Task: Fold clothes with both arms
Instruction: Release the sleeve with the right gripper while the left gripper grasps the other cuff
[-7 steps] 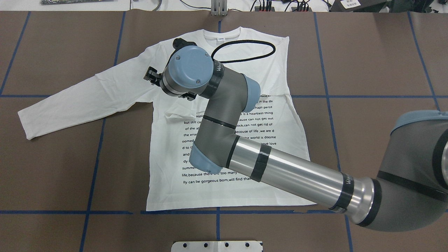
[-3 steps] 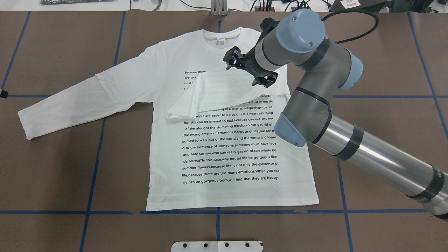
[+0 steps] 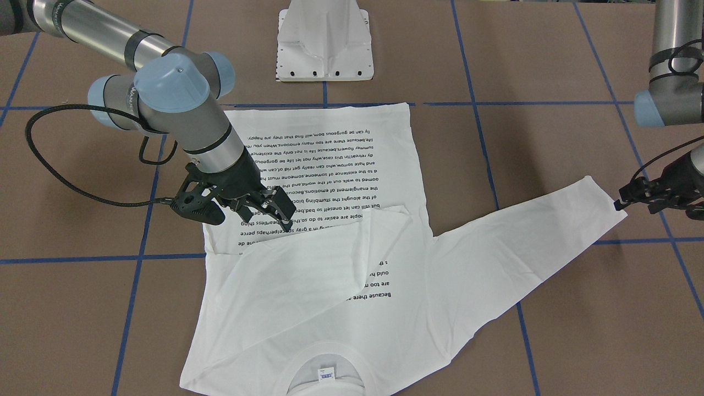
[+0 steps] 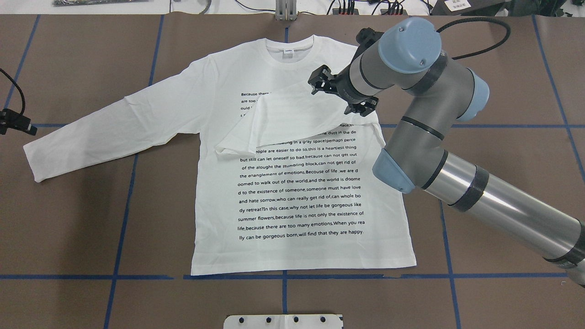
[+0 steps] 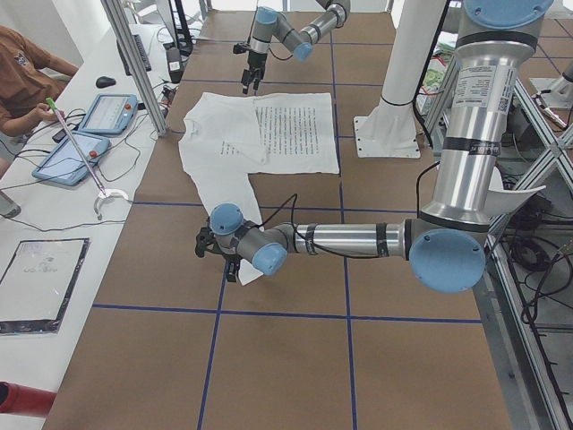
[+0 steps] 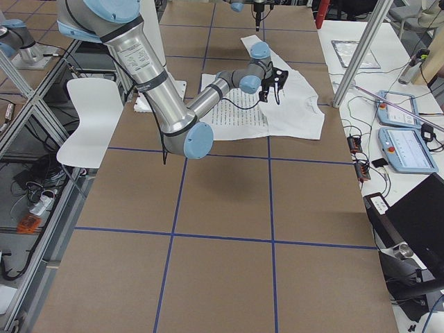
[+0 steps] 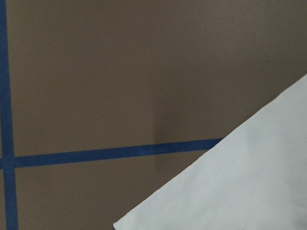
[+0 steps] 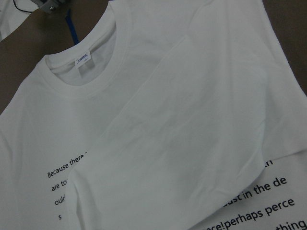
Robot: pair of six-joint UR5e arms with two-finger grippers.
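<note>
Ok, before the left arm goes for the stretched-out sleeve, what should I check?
1. The right sleeve lies folded across the chest of the shirt: ok.
2. The right gripper holds no cloth: ok, jaws open.
3. The right gripper is clear of the fold area: not ok, it hangs over the shirt's shoulder.
4. The left sleeve lies flat and straight: ok.
5. The left gripper is lined up on the cuff: ok, it sits right at it.
6. The left gripper is open: ok.
</note>
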